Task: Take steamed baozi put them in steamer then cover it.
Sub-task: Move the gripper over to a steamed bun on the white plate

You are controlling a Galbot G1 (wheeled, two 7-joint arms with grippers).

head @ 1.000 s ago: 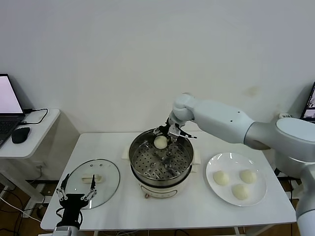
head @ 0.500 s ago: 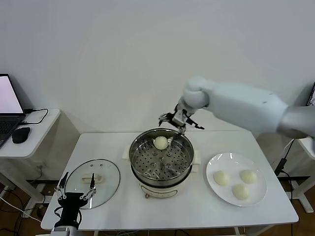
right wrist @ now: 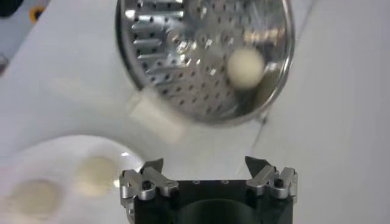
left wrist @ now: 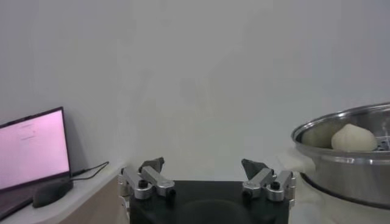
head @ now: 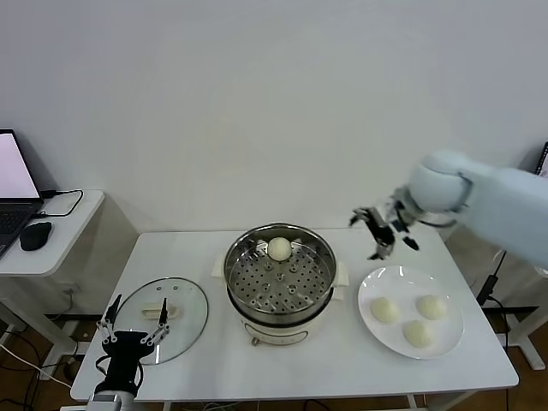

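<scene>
One baozi [head: 279,248] is seen lying on the perforated floor of the steamer [head: 242,257], against its far wall; the steamer is placed at the middle of the tabletop [head: 282,368]. Three further buns [head: 384,310] are carried on a white plate [head: 374,282] near the right edge. The cover [head: 189,301] is laid flat near the front-left corner. The right gripper [head: 383,229] is held empty, jaws spread wide, in the air between steamer and plate. The left gripper [head: 134,329] is parked, likewise spread, at the front-left edge just before the cover.

Risk, as judged: the buns are soft and closely grouped, so a neighbour may be nudged or the chosen one dented if the descent is off-centre or the closing too hard.

The steamer's rim height [left wrist: 341,159] and the bun's domed profile [left wrist: 353,138] are given only by the left wrist view; the plate beneath the right gripper [right wrist: 204,170] is shown whole from above only by the head view.
</scene>
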